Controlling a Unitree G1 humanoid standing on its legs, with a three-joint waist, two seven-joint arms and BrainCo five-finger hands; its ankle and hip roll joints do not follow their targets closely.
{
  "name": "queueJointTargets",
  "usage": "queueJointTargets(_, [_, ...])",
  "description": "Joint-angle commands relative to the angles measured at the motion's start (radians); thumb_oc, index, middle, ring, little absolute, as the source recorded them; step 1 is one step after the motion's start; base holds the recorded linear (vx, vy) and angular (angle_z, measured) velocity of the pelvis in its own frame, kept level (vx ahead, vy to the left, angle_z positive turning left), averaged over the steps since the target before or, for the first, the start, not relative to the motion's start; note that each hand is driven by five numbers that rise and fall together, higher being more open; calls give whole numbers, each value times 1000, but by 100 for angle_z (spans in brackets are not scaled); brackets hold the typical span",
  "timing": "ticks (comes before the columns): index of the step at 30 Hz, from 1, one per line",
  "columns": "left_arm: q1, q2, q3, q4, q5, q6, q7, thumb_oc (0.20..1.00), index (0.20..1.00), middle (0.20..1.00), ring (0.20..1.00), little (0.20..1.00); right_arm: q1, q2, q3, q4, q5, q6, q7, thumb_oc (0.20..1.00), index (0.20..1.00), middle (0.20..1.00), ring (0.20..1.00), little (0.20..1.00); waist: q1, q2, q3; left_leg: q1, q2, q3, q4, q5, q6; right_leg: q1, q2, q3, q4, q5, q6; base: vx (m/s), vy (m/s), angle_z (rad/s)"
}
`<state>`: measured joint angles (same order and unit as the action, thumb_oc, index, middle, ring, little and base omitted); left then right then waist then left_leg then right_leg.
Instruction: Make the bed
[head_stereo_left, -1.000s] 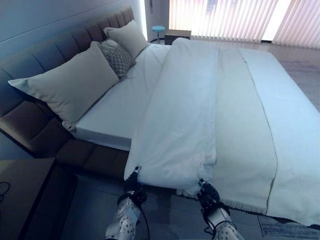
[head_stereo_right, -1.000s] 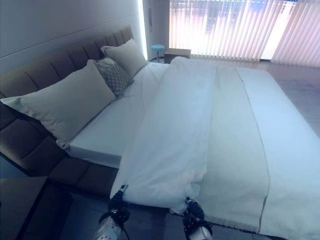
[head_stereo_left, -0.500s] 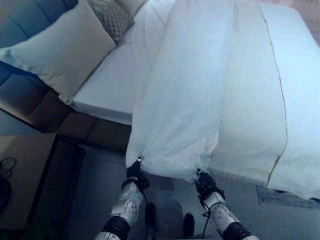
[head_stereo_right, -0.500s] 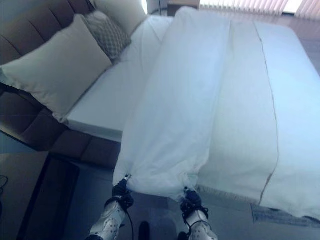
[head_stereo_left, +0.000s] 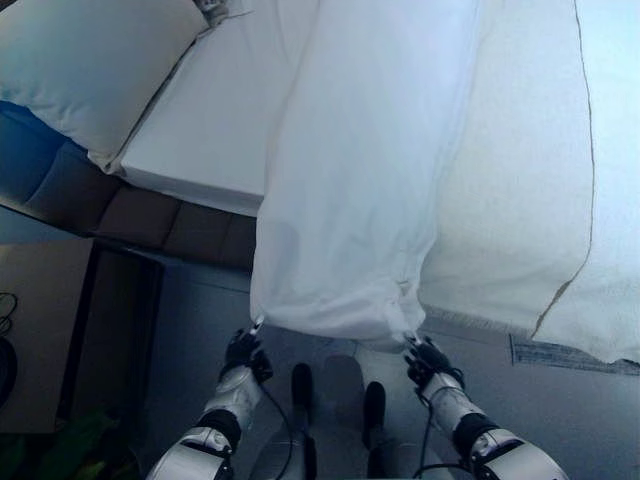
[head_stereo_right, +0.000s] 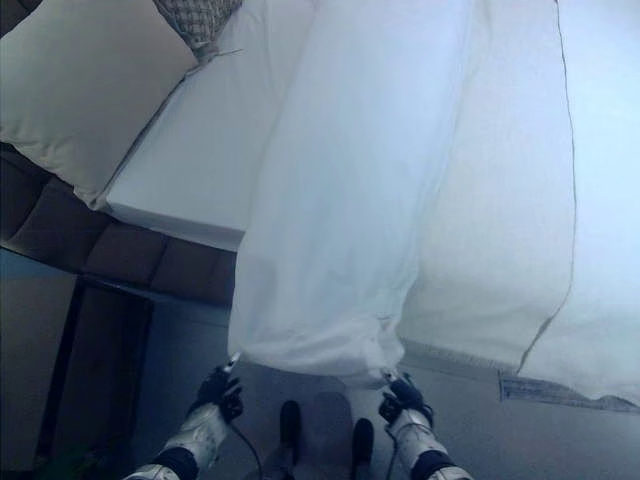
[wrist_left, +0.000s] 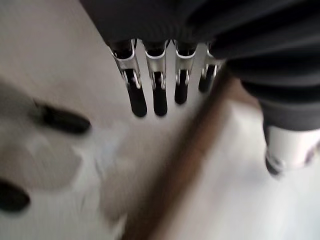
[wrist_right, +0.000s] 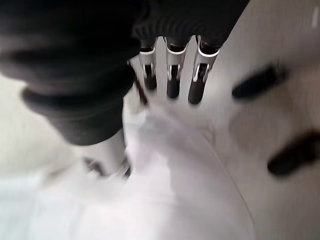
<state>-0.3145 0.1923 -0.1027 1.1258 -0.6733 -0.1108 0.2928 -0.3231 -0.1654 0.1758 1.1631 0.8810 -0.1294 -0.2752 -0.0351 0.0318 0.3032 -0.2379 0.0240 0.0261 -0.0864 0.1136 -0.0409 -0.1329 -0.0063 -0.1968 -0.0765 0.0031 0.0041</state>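
Observation:
A white duvet (head_stereo_left: 370, 180) lies in a long fold down the bed and hangs over the bed's near side. Its lower right corner is drawn to a point at my right hand. My left hand (head_stereo_left: 243, 355) is open beside the left corner. My right hand (head_stereo_left: 428, 362) pinches the right corner; in the right wrist view the white cloth (wrist_right: 165, 175) bunches by the thumb. To the left of the duvet the bare white sheet (head_stereo_left: 215, 120) shows. To its right lies a cream textured blanket (head_stereo_left: 520, 150).
A large pale pillow (head_stereo_left: 90, 60) and a patterned cushion (head_stereo_right: 195, 15) lie at the head end on the left. The brown padded bed frame (head_stereo_left: 130, 215) runs below the mattress. A low bedside table (head_stereo_left: 40, 340) stands at the left. A printed sheet (head_stereo_left: 575, 355) lies on the floor at the right.
The camera has tipped down towards the floor. Both hands have drawn back from the bed's side, the right with its duvet corner, so more of the duvet hangs over the edge.

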Motion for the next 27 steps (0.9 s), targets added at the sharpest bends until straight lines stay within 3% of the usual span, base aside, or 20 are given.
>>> queueJointTargets(1, [39, -11, -11, 75, 133, 18, -34, 1000, 1000, 1000, 1000, 1000, 61, -34, -66, 75, -107, 37, 10, 1000, 1000, 1000, 1000, 1000, 2, 0, -43, 27, -84, 34, -1, -66, 5, -83, -23, 63, -11, 62, 89, 38, 5, -1])
queueJointTargets(8, [123, -15, 2, 141, 253, 50, -96, 1000, 1000, 1000, 1000, 1000, 146, -97, -153, 154, -183, 74, 57, 1000, 1000, 1000, 1000, 1000, -19, 22, -83, 120, -82, 41, -1, -98, 10, 2, -24, 62, -7, 30, 83, 77, -1, -2])
queueJointTargets(11, [180, -20, 21, 114, 252, 42, -111, 1000, 1000, 1000, 1000, 1000, 194, -123, -135, 108, -317, 81, 70, 1000, 1000, 1000, 1000, 1000, -32, 30, -118, 195, -75, 41, -1, -115, 10, 60, -23, 61, 39, -15, 73, 88, -54, -3])
queueJointTargets(12, [193, -20, 19, 81, 243, 34, -112, 1000, 1000, 1000, 1000, 1000, 206, -132, -134, 70, -324, 74, 73, 1000, 1000, 1000, 1000, 1000, -34, 31, -120, 210, -72, 40, -1, -115, 9, 64, -24, 60, 62, -28, 71, 33, -90, 4])
queueJointTargets(13, [210, 0, 12, -46, 236, 20, -116, 1000, 1000, 1000, 1000, 1000, 226, -148, -123, -111, -346, 48, 65, 1000, 1000, 1000, 1000, 1000, -43, 33, -114, 241, -64, 38, -1, -113, 7, 71, -17, 76, 107, -52, 61, 2, -77, 1])
queueJointTargets(15, [210, 0, 12, -47, 236, 20, -116, 1000, 1000, 1000, 1000, 1000, 227, -148, -123, -111, -346, 49, 65, 1000, 1000, 1000, 1000, 1000, -43, 33, -117, 238, -64, 38, -1, -112, 7, 68, -17, 76, 106, -50, 61, -4, -57, -5])
queueJointTargets(16, [220, 25, -2, -173, 246, 14, -130, 1000, 1000, 1000, 1000, 1000, 248, -169, -116, -288, -354, 25, 71, 1000, 1000, 1000, 1000, 1000, -45, 23, -103, 244, -56, 54, 83, -122, -5, 86, -18, 77, 129, -68, 51, -28, -90, -1])
queueJointTargets(18, [215, 37, -11, -224, 247, 6, -142, 1000, 1000, 1000, 1000, 1000, 245, -179, -107, -346, -352, 14, 85, 1000, 1000, 1000, 1000, 1000, -42, 13, -96, 222, -55, 59, 144, -129, -11, 89, -22, 73, 134, -69, 49, -52, -77, -1])
queueJointTargets(19, [184, 53, -33, -272, 233, -11, -155, 1000, 1000, 1000, 1000, 1000, 197, -206, -58, -406, -364, -3, 112, 1000, 1000, 1000, 1000, 1000, -19, -6, -65, 171, -80, 16, 250, -135, -21, 97, -25, 86, 143, -73, 42, -99, -65, -15])
queueJointTargets(20, [137, 70, -64, -317, 201, -19, -176, 1000, 1000, 1000, 1000, 1000, 127, -240, -16, -446, -369, -2, 137, 1000, 1000, 1000, 1000, 1000, -5, -18, -58, 92, -78, -9, 224, -122, -16, 94, -35, 86, 130, -66, 49, -98, -65, -28])
queueJointTargets(22, [137, 70, -64, -317, 201, -19, -176, 1000, 1000, 1000, 1000, 1000, 127, -240, -16, -446, -369, -2, 137, 1000, 1000, 1000, 1000, 1000, -5, -18, -58, 91, -79, -9, 224, -122, -16, 93, -35, 86, 131, -67, 49, 16, -10, -25])
queueJointTargets(25, [21, 132, -138, -443, 110, -28, -216, 1000, 1000, 1000, 1000, 1000, -15, -289, 51, -530, -335, -1, 163, 1000, 1000, 1000, 1000, 1000, 24, -20, -68, -26, -35, -20, 144, -15, -24, 98, -26, 106, 109, -65, 64, 127, 45, 6])
queueJointTargets(27, [-9, 149, -153, -473, 71, -24, -238, 1000, 1000, 1000, 1000, 1000, -66, -289, 92, -570, -339, 7, 181, 1000, 1000, 1000, 1000, 1000, 30, -21, -76, -15, -20, -4, 143, -25, -18, 97, -26, 129, 120, -87, 70, 143, 162, -2])
